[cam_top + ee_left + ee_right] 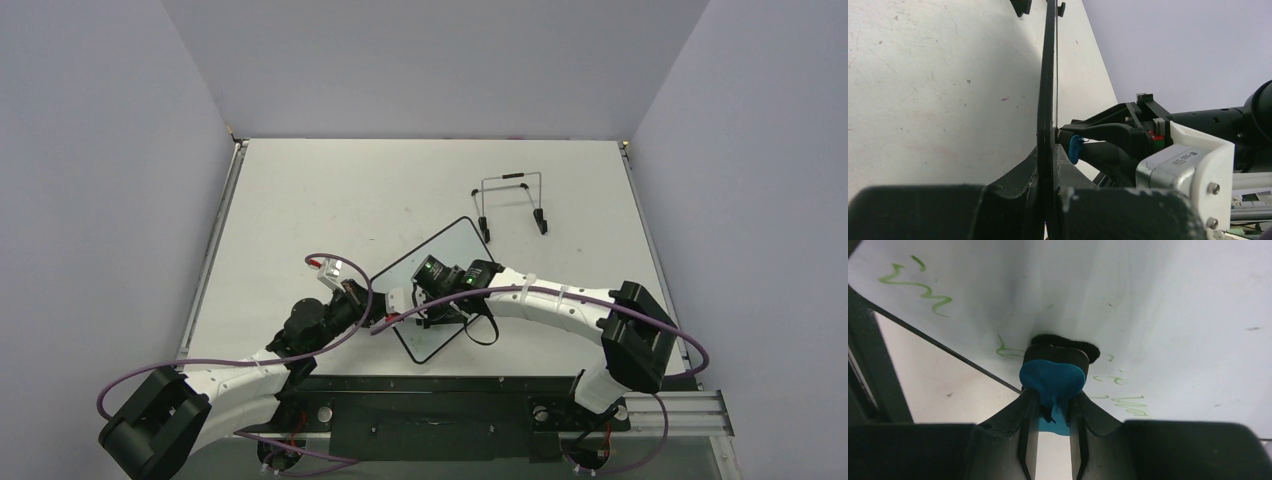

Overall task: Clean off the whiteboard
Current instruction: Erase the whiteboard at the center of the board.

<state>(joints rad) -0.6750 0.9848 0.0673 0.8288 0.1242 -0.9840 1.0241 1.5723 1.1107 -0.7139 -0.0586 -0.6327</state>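
Left claw: pressed together on the black frame of the whiteboard, pinching its near-left edge. In the left wrist view the frame runs edge-on between my fingers, with pale desk on both sides of it.

Whiteboard: near the middle of the desk, toward the near side, turned cornerwise. How far it is tipped up I cannot tell from above.

Right claw: pinching a small blue eraser, whose dark pad is pressed against the white face. Green scribbles show up and left of the eraser, with more just beside and right of it (faint near the pad).

Far right: a wire stand sits on the desk beyond the board, apart from it.
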